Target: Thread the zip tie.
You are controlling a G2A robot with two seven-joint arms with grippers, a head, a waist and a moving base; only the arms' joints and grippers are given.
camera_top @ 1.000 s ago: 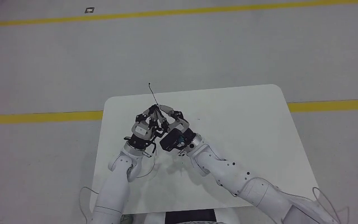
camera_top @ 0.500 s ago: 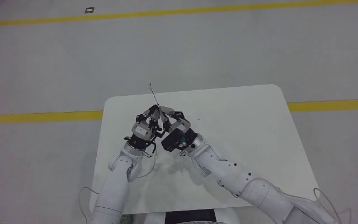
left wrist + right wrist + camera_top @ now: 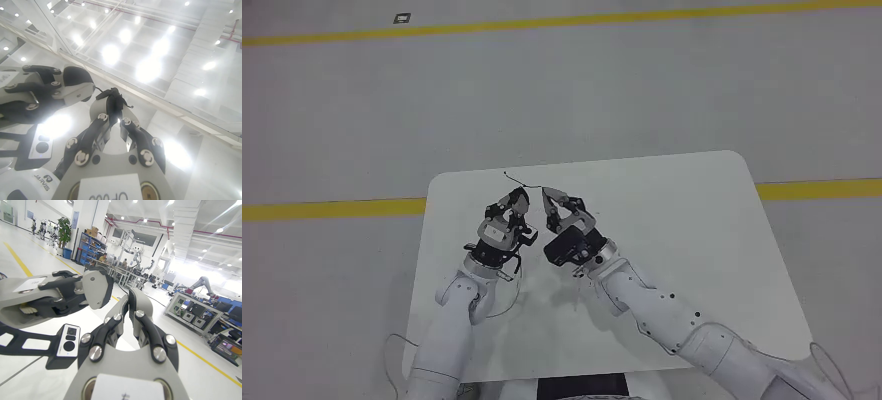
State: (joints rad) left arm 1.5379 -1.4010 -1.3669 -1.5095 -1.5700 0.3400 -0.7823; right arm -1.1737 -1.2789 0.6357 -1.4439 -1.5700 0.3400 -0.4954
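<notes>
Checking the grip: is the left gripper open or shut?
Shut: the left gripper pinches the black zip tie between its fingertips.

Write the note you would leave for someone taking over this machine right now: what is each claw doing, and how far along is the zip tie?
Left gripper: shut on the zip tie, held up off the table.
Right gripper: shut, close beside the left; a strand of the tie seems to run into its fingers.
Done: tie lifted, both grippers on it.
Left: cannot tell whether the tail is through the head; check, then feed and pull.
</notes>
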